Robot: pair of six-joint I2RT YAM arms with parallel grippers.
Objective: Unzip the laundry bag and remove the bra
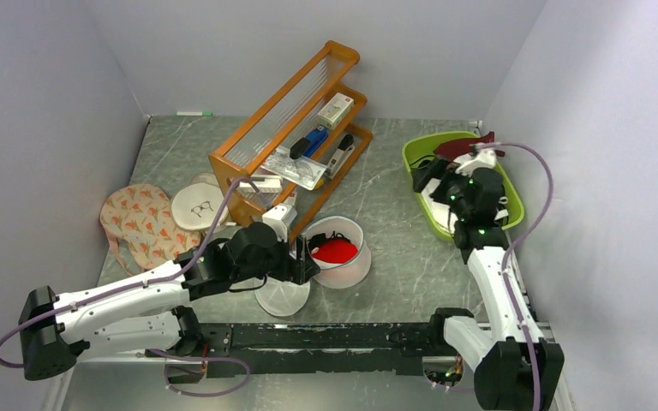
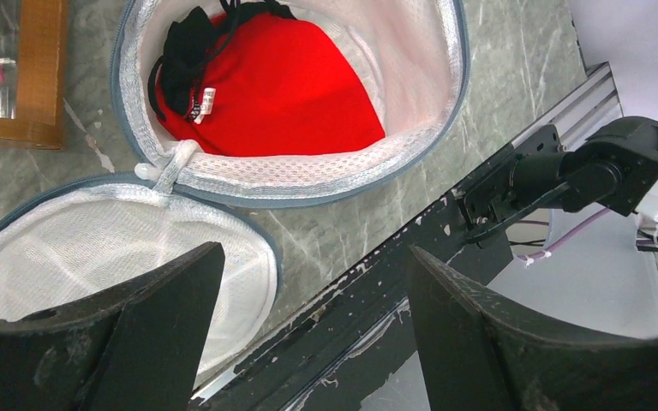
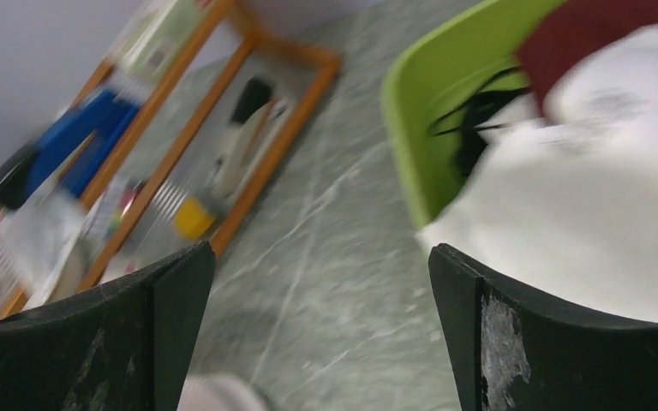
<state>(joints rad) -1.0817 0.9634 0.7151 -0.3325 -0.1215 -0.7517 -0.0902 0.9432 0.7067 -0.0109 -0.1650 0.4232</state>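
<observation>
Now the unzipped laundry bag [image 1: 349, 272] is holding the bra [image 1: 336, 251]; the left gripper [image 2: 315, 257] is hovering released beside it, the right gripper [image 3: 321, 253] gaping over the green bin [image 1: 411, 159].

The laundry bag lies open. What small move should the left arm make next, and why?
Probably keep the left gripper at the laundry bag's rim and close on it to steady the bag: the red bra lies exposed inside, and the fingers are open and empty.
</observation>
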